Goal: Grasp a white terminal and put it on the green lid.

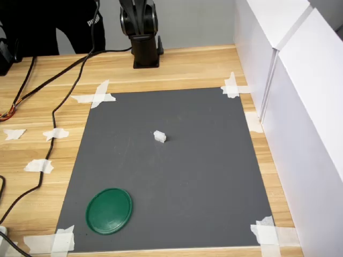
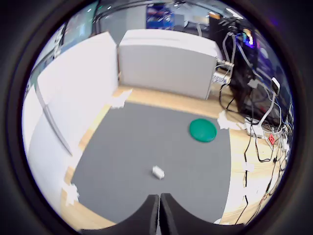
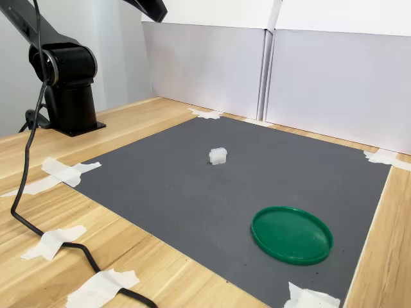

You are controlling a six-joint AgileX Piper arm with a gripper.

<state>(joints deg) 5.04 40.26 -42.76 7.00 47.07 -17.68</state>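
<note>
A tiny white terminal [image 1: 159, 137] [image 3: 218, 156] [image 2: 158, 172] lies near the middle of the grey mat [image 1: 177, 176]. The round green lid [image 1: 109, 210] [image 3: 292, 234] [image 2: 203, 130] rests flat on the mat, near its front-left corner in the first exterior view, with nothing on it. My gripper [image 2: 159, 203] is held high above the mat and well apart from the terminal; its two dark fingertips meet with no gap and hold nothing. The exterior views show the arm's black base [image 1: 144, 37] [image 3: 67, 83] and, near the top, my gripper's fingers.
White panels [image 1: 300, 107] wall the mat on the first exterior view's right. White tape pieces [image 1: 96, 95] pin the mat's corners and lie on the wooden table [image 1: 32, 112]. Black cables [image 1: 59, 107] [image 3: 26, 192] run across the wood on the first exterior view's left.
</note>
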